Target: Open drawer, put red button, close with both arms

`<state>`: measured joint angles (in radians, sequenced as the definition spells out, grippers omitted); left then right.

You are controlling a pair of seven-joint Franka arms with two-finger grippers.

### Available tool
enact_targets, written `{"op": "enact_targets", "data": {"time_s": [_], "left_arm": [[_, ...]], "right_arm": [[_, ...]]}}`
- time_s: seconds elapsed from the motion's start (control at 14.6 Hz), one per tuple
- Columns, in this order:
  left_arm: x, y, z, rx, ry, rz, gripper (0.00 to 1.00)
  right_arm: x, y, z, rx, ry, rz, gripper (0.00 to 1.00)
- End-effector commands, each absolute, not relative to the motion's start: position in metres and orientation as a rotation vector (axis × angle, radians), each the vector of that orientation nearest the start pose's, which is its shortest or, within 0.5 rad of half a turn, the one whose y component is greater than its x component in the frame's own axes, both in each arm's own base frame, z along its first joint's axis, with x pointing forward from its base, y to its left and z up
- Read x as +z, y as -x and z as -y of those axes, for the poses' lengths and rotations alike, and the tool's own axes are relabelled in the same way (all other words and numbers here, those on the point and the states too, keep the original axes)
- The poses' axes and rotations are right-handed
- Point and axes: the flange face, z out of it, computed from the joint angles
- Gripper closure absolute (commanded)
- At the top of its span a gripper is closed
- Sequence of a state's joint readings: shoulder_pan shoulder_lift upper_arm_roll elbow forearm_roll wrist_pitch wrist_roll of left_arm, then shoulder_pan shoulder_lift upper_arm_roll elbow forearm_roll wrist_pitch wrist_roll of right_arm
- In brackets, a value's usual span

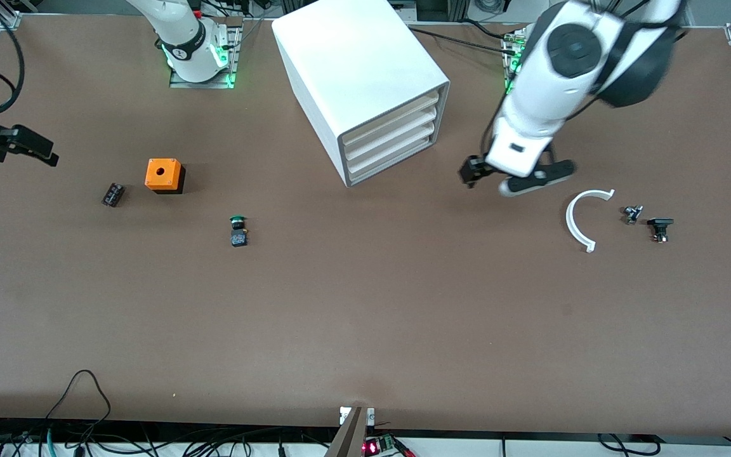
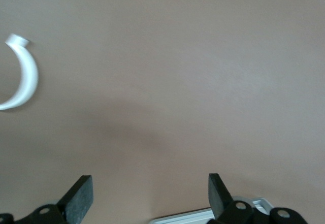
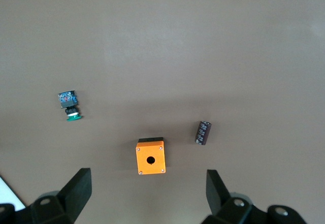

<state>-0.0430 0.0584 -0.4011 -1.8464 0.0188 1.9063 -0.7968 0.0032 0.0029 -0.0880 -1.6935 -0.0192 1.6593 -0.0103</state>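
Hovering with fingers spread, the left end effector (image 2: pixel 150 196) hangs over bare desk (image 1: pixel 365 330) just beside the white cabinet (image 1: pixel 353 70). Its four drawers (image 1: pixel 391 136) are all shut, so opening one is probably the step in hand, and the next move calls for reaching a drawer front. The right end effector (image 3: pixel 147 191), also spread, waits over the orange box (image 3: pixel 150 158). The red button shows nowhere, only a green-capped button (image 1: pixel 237 230).

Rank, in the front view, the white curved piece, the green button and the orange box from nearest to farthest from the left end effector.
From the left end effector:
1. White curved piece, beside it, toward the left arm's end.
2. Green button, toward the right arm's end.
3. Orange box, farther toward that end.
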Motion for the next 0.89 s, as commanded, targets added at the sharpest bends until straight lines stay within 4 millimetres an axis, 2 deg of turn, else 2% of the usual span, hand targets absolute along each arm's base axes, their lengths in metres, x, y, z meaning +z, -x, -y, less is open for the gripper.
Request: {"op": "enact_targets", "data": {"time_s": [0.0,0.14,0.27,0.41,0.48,0.62,0.82], "left_arm": [[0.551,-0.543,0.189,0.001,3.073,0.395,0.00],[0.586,-0.554,0.139,0.006,3.077,0.328,0.00],[0.615,-0.556,0.100,-0.010,3.081,0.286,0.00],[0.629,-0.553,0.063,-0.012,3.091,0.293,0.00],[0.633,-0.552,0.050,-0.023,3.091,0.312,0.00],[0.640,-0.549,0.040,-0.045,3.086,0.336,0.00],[0.632,-0.550,0.029,-0.018,3.091,0.227,0.00]], "right_arm": [[0.578,-0.565,0.041,0.082,3.140,-0.120,0.00],[0.579,-0.553,0.047,0.070,3.136,-0.130,0.00],[0.578,-0.548,0.052,0.067,3.135,-0.142,0.00],[0.578,-0.550,0.053,0.084,3.136,-0.142,0.00],[0.577,-0.551,0.050,0.087,3.138,-0.139,0.00],[0.577,-0.551,0.050,0.087,3.136,-0.135,0.00],[0.579,-0.552,0.046,0.084,3.139,-0.108,0.00]]}}
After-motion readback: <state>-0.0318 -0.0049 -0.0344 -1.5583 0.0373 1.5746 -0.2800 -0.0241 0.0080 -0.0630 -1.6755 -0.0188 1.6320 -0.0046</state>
